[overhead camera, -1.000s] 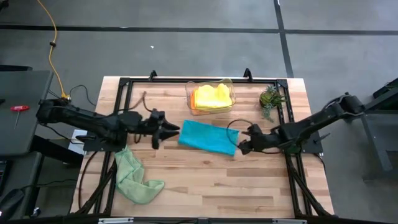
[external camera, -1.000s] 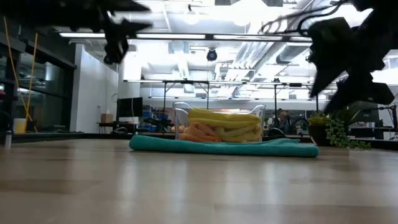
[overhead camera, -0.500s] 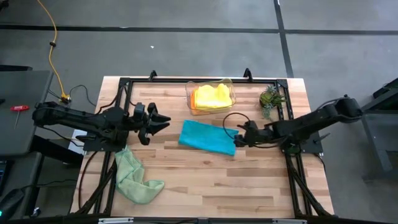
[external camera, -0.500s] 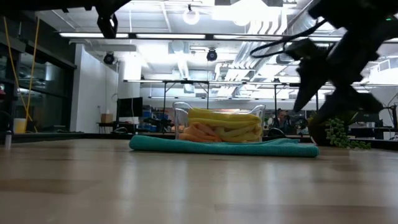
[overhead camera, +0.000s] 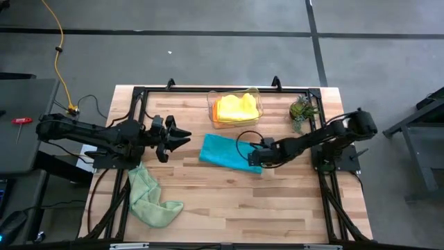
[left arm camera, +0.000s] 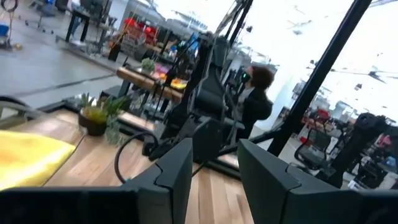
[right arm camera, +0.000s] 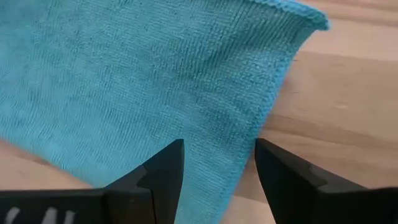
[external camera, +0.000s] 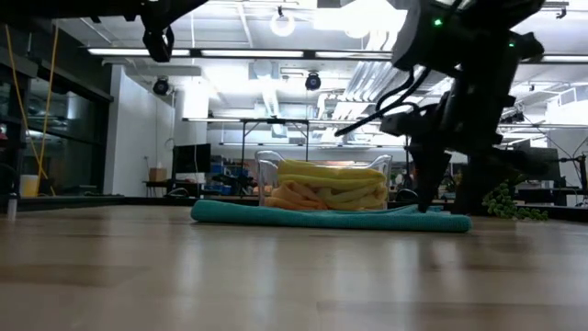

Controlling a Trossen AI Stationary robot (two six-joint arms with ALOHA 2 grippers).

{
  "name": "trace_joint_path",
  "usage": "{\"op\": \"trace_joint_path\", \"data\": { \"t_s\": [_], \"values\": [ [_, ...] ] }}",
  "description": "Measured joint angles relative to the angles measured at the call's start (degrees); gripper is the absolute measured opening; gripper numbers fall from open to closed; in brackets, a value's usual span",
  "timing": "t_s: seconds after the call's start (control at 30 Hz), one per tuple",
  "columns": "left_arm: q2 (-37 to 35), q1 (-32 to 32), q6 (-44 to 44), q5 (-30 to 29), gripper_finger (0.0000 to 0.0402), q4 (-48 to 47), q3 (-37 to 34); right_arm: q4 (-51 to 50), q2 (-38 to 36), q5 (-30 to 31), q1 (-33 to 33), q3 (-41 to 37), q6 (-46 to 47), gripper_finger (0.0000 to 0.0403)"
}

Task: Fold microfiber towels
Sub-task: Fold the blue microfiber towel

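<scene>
A teal-blue towel lay flat near the middle of the wooden table, just in front of a clear bin holding yellow and orange towels. Its long axis ran across the table from left to right, tilted slightly so its right end sat nearer the front edge. The right gripper was low over that right end, its fingers parted and empty, straddling the cloth's side edge, one finger over towel, one over bare wood. The step in hand looked like taking hold of this edge to begin a fold; the next move likely called for lowering, pinching the edge, then carrying it toward the left end. The left gripper waited above the table, well left of the towel, fingers apart, holding nothing. A light green towel lay crumpled near the front left corner
</scene>
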Motion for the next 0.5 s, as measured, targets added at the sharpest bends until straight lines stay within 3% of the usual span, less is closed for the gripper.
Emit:
{"op": "trace_joint_path", "data": {
  "t_s": [0.5],
  "values": [
    [0.0,0.0,0.0,0.1,0.0118,-3.1,0.0,-7.2,8.2,0.1,0.0,7.3,3.3,0.0188]
  ]
}}
